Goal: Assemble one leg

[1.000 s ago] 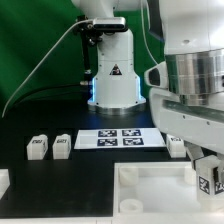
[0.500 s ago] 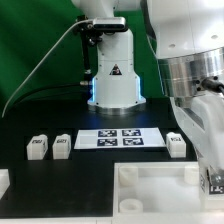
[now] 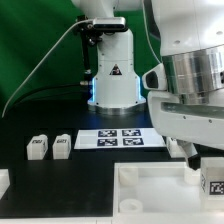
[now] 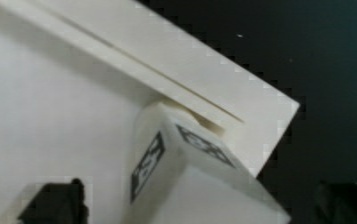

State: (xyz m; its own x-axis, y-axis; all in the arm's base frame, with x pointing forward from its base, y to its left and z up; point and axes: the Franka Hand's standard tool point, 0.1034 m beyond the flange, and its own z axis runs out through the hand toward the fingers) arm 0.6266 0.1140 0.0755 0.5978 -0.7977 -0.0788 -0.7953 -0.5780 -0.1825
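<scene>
The desk [image 3: 40, 185] is seen to be black. A white leg [image 3: 214, 183], marked on its faces with black-and-white square tags, is shown at the claw [image 3: 205, 170], whose fingers [image 4: 54, 199] are black. Beneath and beside the claw, a plain white tray-like part [image 3: 150, 190] is seen; in the wrist view it appears as a creamy white surface [image 4: 68, 110] against black. Away from the claw, across the desk, two more white legs [image 3: 38, 148] [image 3: 62, 145] with dark tag markings are shown. The marker board [image 3: 120, 139] is white and printed with black square tags. A green backdrop [image 3: 30, 50] is seen behind the white arm base [image 3: 112, 70].
</scene>
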